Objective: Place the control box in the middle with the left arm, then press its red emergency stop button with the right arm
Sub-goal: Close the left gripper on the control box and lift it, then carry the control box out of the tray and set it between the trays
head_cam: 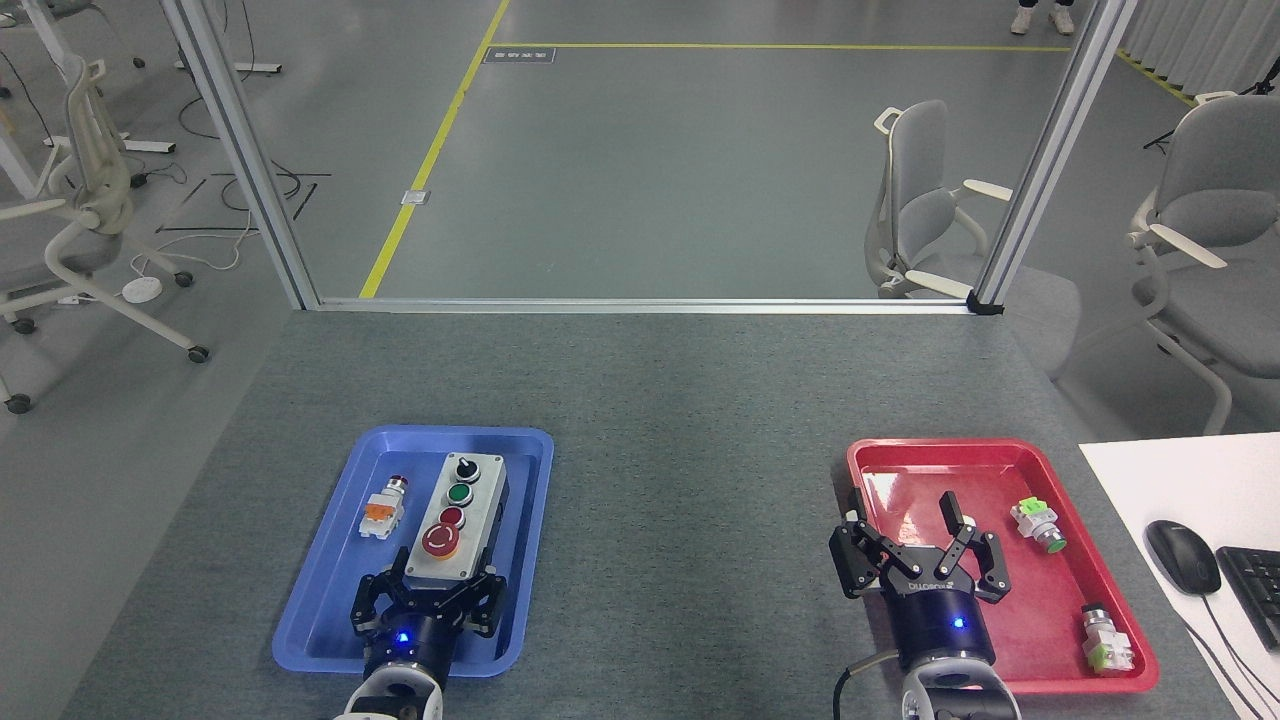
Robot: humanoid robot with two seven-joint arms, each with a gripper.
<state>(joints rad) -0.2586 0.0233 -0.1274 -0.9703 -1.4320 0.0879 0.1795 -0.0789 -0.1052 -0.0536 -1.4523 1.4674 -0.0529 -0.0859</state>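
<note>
Our left gripper (428, 578) (fingers apart) at the control box's (458, 515) near edge in the blue tray (335, 565); bare middle (690, 480) alongside.

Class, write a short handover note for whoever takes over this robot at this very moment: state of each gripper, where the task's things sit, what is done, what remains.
Left gripper: open, at the near end of the control box, fingers either side of it; no grip yet.
Right gripper: open, empty, over the red tray.
The control box lies in the blue tray, with its red emergency stop button at the end nearest the robot.
Done: nothing yet.
Left: grasp the box, set it on the middle of the tabletop, then press the emergency stop with the right arm.
</note>
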